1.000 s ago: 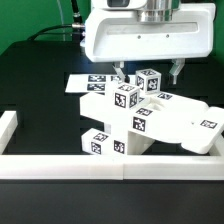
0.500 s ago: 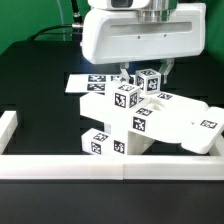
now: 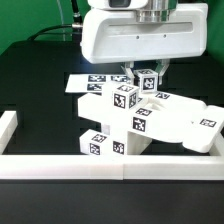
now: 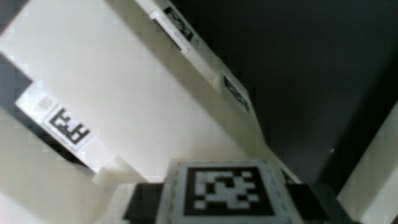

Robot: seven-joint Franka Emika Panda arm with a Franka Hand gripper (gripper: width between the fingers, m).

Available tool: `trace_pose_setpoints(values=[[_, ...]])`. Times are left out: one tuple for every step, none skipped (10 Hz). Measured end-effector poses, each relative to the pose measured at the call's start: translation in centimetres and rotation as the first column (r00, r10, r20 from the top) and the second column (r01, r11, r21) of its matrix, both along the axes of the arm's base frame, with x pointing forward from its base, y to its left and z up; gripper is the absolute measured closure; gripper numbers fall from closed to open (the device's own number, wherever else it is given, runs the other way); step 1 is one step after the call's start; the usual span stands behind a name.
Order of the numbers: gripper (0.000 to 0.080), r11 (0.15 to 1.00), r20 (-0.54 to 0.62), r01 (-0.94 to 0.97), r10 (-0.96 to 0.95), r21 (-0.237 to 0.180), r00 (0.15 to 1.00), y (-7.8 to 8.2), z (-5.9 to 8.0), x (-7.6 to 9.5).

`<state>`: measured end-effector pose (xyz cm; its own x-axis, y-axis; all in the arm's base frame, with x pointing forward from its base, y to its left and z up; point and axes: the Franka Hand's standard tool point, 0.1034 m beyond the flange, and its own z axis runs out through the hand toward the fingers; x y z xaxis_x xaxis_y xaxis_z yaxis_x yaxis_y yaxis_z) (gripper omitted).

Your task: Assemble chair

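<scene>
The white chair (image 3: 128, 118) stands partly joined in the middle of the exterior view, several chunky tagged pieces stacked together, with a flat piece (image 3: 192, 126) leaning off to that view's right. A small tagged block (image 3: 148, 83) stands up from its top. My gripper (image 3: 146, 73) is lowered over this block, one finger on each side of it. In the wrist view the block's tag (image 4: 226, 190) fills the space between my dark fingers (image 4: 150, 203), which sit against its sides. Long white chair pieces (image 4: 151, 110) lie beyond it.
The marker board (image 3: 84, 82) lies flat behind the chair toward the exterior view's left. A long low white rail (image 3: 60, 165) runs along the front, and another rail (image 3: 8, 126) stands at the exterior view's left edge.
My gripper has shifted toward the exterior view's left onto the top block, and its fingers have drawn in from wide apart to the block's sides.
</scene>
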<state>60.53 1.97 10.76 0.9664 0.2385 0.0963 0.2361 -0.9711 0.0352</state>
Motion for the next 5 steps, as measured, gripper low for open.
trace_pose_setpoints(values=[[0.053, 0.996, 0.0, 0.09, -0.09, 0.009, 0.996, 0.0, -0.01, 0.0], [0.053, 0.988, 0.0, 0.154, -0.154, 0.016, 0.988, 0.02, -0.01, -0.01], [0.053, 0.98, 0.0, 0.199, -0.2, 0.021, 0.98, 0.03, -0.02, -0.01], [0.053, 0.959, -0.002, 0.283, -0.283, 0.03, 0.959, 0.07, -0.03, -0.01], [0.053, 0.94, -0.003, 0.34, -0.34, 0.036, 0.94, 0.08, -0.04, -0.02]])
